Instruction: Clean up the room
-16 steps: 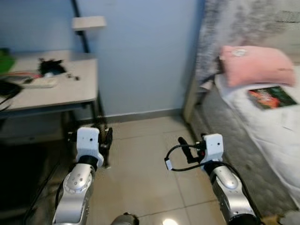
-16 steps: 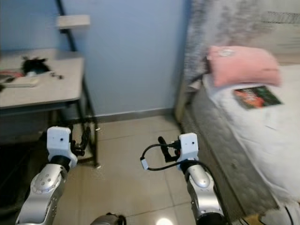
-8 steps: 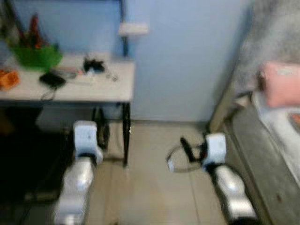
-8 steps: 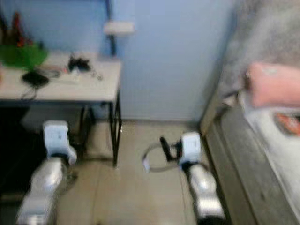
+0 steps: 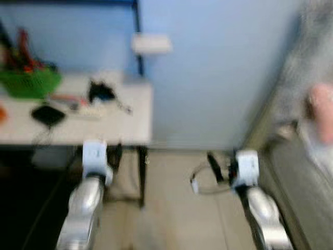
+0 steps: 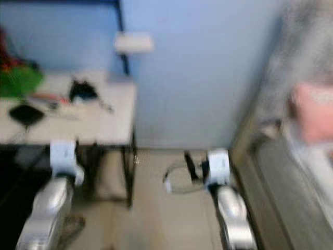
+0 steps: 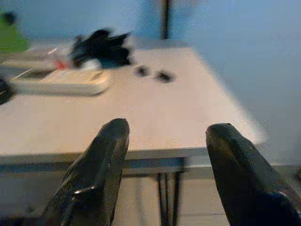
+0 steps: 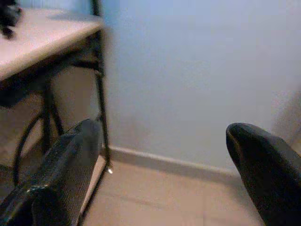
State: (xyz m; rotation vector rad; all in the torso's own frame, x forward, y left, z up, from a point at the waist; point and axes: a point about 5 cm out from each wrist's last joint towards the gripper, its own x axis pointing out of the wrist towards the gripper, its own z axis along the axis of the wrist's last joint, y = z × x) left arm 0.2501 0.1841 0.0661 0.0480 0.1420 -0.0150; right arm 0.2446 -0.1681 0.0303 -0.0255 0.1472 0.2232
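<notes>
I had both hands empty, fingers apart. The clutter sat on the desk [image 5: 125, 130] at eleven o'clock: a black tangle [image 7: 101, 44] and a white strip [image 7: 61, 82]. My left hand [image 7: 164, 155] faced it, nearer; right hand [image 8: 164, 174] faced the wall [image 8: 197, 70].

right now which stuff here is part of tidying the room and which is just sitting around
Likely part of the tidy-up, all on the desk:
black tangle
white flat object
dark pouch
two small dark bits

Just sitting around:
green basket
pink pillow
bed
wall shelf
</notes>
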